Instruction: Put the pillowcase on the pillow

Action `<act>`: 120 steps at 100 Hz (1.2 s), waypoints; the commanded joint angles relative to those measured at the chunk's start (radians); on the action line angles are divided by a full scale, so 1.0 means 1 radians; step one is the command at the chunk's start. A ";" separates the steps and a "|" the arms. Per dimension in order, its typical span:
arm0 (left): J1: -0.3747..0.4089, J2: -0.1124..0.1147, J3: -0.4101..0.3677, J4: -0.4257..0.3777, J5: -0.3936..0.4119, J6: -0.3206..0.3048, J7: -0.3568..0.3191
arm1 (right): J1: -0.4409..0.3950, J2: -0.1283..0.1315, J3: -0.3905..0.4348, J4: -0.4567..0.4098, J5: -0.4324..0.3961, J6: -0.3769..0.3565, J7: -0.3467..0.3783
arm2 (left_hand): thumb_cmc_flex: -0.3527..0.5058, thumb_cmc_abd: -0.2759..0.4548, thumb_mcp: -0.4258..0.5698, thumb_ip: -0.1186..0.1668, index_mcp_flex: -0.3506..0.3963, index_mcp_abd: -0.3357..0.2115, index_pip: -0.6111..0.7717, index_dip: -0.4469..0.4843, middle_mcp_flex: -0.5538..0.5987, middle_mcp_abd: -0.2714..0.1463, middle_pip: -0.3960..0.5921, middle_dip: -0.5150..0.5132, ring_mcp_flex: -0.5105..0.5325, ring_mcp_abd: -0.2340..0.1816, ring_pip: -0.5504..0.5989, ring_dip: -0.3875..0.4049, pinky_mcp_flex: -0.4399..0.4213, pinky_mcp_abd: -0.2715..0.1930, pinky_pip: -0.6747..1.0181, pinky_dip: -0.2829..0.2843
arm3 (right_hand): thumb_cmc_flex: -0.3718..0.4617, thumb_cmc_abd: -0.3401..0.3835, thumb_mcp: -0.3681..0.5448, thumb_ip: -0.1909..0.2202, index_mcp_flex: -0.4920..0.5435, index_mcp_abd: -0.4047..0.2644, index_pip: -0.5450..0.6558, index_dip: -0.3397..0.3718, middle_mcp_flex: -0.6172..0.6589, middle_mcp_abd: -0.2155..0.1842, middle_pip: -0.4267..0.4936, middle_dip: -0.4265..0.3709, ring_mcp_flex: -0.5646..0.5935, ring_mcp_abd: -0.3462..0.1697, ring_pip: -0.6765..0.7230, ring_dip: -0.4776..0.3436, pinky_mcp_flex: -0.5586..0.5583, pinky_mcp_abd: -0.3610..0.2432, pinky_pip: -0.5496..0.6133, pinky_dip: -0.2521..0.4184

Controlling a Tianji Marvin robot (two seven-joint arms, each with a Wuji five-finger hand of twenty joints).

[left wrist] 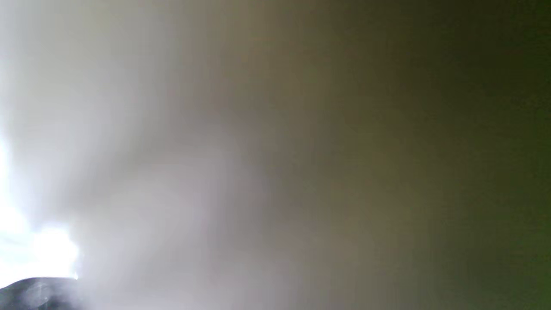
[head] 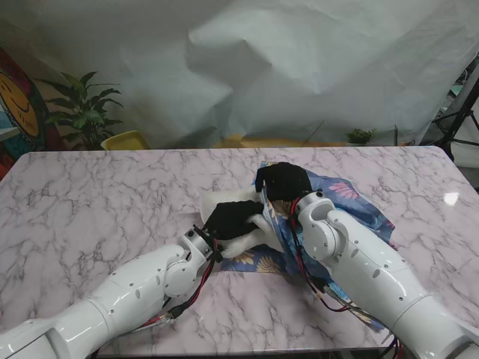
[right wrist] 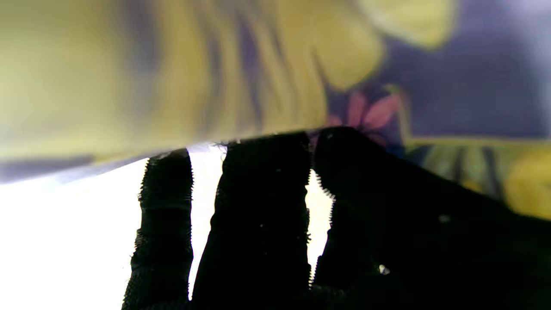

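A: How many things are lying on the tabletop (head: pixel 90 202)?

B: I'm counting one white pillow (head: pixel 239 232) and one blue flowered pillowcase (head: pixel 352 206), both near the middle, the pillow partly inside the pillowcase's open end. Two arms are reaching in, each with one black-gloved hand.

A: How is the left hand (head: pixel 232 218) sitting?

B: It's lying palm down on the pillow's bare white end, fingers curling onto it. Whether it's truly gripping, I cannot tell; its wrist view is showing only a pale blur.

A: And the right hand (head: pixel 283 181)?

B: It's resting farther from me, at the pillowcase's opening. In its wrist view the fingers (right wrist: pixel 258 206) are standing apart, tips touching the printed cloth (right wrist: pixel 267 64) and seeming to be pinching its edge.
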 commanded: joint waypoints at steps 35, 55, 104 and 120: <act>-0.008 -0.044 -0.004 -0.007 -0.069 0.057 -0.059 | -0.062 -0.007 0.033 -0.151 0.051 0.036 0.129 | 0.199 0.237 0.161 0.094 0.049 -0.072 0.209 0.063 0.036 -0.033 0.048 0.038 0.080 -0.226 0.118 0.040 0.010 -0.070 0.065 0.047 | 0.086 0.064 -0.061 -0.007 -0.050 0.052 0.059 -0.016 -0.075 -0.002 -0.012 -0.022 -0.046 0.010 -0.053 -0.020 -0.053 0.007 -0.007 -0.032; 0.015 -0.048 -0.038 -0.022 -0.117 0.106 -0.086 | -0.103 0.058 0.078 -0.251 -0.130 0.088 0.268 | 0.199 0.237 0.164 0.094 0.046 -0.062 0.207 0.057 0.035 -0.028 0.048 0.036 0.084 -0.229 0.116 0.035 0.019 -0.071 0.068 0.042 | -0.205 -0.022 0.000 0.123 -0.282 0.195 -0.357 0.039 -0.433 0.051 -0.156 -0.140 -0.426 0.096 -0.352 -0.219 -0.290 -0.033 -0.120 -0.025; 0.042 -0.075 -0.082 -0.005 -0.206 0.140 -0.084 | -0.422 0.101 0.276 -0.635 -0.626 0.411 0.297 | 0.199 0.236 0.166 0.093 0.044 -0.054 0.208 0.051 0.035 -0.022 0.050 0.035 0.087 -0.231 0.119 0.031 0.029 -0.075 0.074 0.032 | -0.393 0.167 -0.171 0.114 -0.484 0.380 -0.551 0.019 -0.736 0.177 -0.123 -0.161 -0.776 0.154 -0.233 -0.305 -0.466 -0.060 -0.150 -0.085; 0.065 -0.072 -0.101 -0.054 -0.241 0.219 -0.124 | -0.497 0.089 0.270 -0.692 -0.583 0.548 0.302 | 0.199 0.240 0.166 0.093 0.036 -0.044 0.202 0.046 0.031 -0.018 0.048 0.033 0.093 -0.239 0.119 0.028 0.049 -0.083 0.081 0.027 | -0.254 0.326 -0.250 0.139 -0.342 0.309 -0.459 0.110 -0.479 0.123 -0.088 -0.111 -0.499 0.151 -0.178 -0.259 -0.279 -0.027 -0.059 -0.047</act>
